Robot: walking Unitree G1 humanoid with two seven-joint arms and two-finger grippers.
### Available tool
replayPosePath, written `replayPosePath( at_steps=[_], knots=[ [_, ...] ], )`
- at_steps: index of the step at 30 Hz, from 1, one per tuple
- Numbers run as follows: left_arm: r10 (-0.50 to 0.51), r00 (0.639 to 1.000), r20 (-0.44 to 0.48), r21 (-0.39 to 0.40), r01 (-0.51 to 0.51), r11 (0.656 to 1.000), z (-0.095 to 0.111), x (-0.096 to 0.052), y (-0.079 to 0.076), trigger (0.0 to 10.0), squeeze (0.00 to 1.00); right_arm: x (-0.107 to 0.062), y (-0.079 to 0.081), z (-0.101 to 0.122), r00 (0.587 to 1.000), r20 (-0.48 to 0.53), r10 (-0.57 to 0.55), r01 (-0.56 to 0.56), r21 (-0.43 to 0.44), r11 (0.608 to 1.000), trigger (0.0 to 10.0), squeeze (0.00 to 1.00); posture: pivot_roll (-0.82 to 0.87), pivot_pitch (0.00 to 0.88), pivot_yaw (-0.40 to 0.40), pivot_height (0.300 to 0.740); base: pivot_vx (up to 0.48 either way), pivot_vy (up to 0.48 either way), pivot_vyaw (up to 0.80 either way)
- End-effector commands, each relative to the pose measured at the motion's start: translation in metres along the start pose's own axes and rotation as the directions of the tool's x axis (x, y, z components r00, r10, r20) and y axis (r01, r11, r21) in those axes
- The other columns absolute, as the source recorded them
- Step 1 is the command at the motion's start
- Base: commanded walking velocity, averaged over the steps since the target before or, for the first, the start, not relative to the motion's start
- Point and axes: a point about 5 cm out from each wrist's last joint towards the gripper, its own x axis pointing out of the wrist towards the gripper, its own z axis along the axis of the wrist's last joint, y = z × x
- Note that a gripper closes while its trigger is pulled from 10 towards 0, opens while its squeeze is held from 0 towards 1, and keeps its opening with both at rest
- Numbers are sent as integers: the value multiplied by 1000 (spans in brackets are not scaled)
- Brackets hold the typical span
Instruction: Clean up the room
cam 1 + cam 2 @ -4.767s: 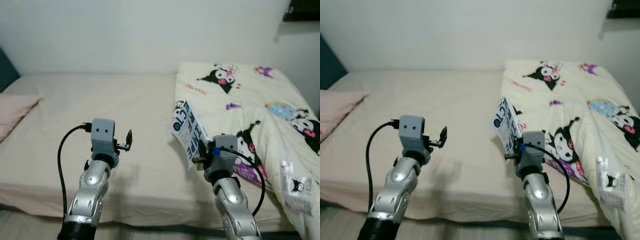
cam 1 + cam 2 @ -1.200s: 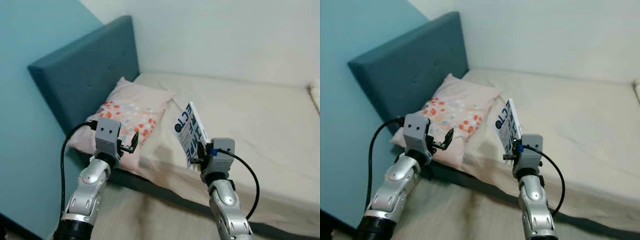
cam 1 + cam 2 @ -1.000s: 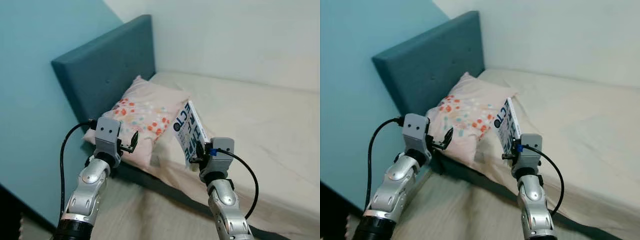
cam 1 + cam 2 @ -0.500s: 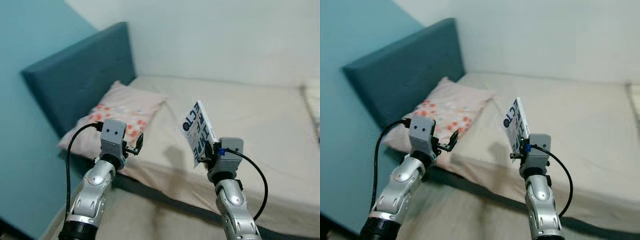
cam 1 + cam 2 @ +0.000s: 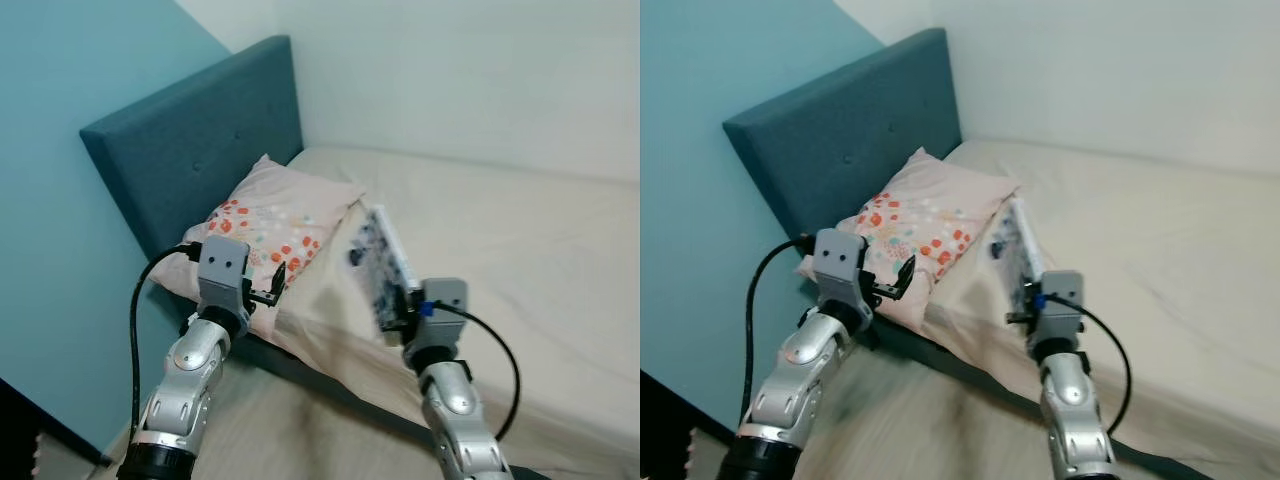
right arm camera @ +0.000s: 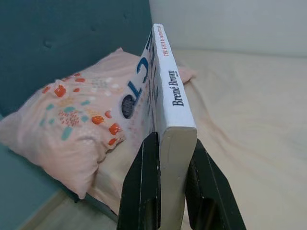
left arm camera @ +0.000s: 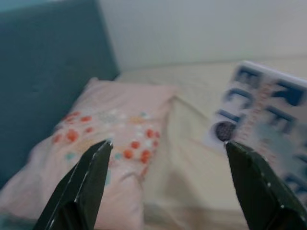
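My right gripper (image 5: 404, 310) is shut on a white book (image 5: 379, 265) with dark blue letters, held upright over the near edge of the bed (image 5: 520, 260). In the right wrist view the book's spine (image 6: 168, 91) stands between the two black fingers (image 6: 141, 191). My left gripper (image 5: 276, 284) is open and holds nothing; it hovers near the corner of a pink pillow (image 5: 270, 215) with red and teal dots. The left wrist view looks past its spread fingers (image 7: 86, 184) at the pillow (image 7: 100, 139) and the blurred book (image 7: 266, 124).
A dark teal headboard (image 5: 190, 150) stands behind the pillow, against a light blue wall (image 5: 60, 180). A white wall (image 5: 470, 70) runs behind the bed. Beige floor (image 5: 290, 430) lies under my arms along the bed's side.
The whole view has swung, bringing the headboard and pillow closer to centre. The book stays in my right gripper and looks more blurred. The left gripper stays open.
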Motion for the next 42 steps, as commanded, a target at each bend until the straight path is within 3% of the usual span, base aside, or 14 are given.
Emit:
replayPosePath(
  at_steps=[1,6,9,19,31,39,42],
  knots=[
    [28,1000,-3,3,-28,1000,-2,-1,7,10000,0,4,1,12,998,62,-2,1,15,1000,10000,0,41,40,65,738,375,0,0],
    [42,999,1,1,-42,999,-2,-2,10,10000,0,6,3,12,998,53,34,-33,-25,999,10000,0,43,40,54,738,378,0,153],
    [49,999,0,2,-49,999,-2,-3,11,10000,0,6,5,11,999,40,30,-30,10,999,10000,0,44,39,51,738,377,0,508],
    [95,995,-18,2,-95,995,-5,-7,18,10000,0,5,5,9,998,35,46,-46,-12,999,10000,0,43,39,46,738,360,0,0],
    [112,994,-21,-29,-112,993,-6,-8,20,10000,0,4,6,8,998,28,51,-51,-1,999,10000,0,40,33,50,738,0,0,0],
    [85,996,-17,-33,-86,996,-6,-9,16,10000,0,2,4,6,999,20,46,-46,-2,999,10000,0,38,33,52,738,0,409,0],
    [70,997,-21,-30,-70,997,-6,-9,14,10000,0,1,4,3,999,-7,43,-43,36,998,10000,0,37,38,52,738,0,0,0]
  ],
)
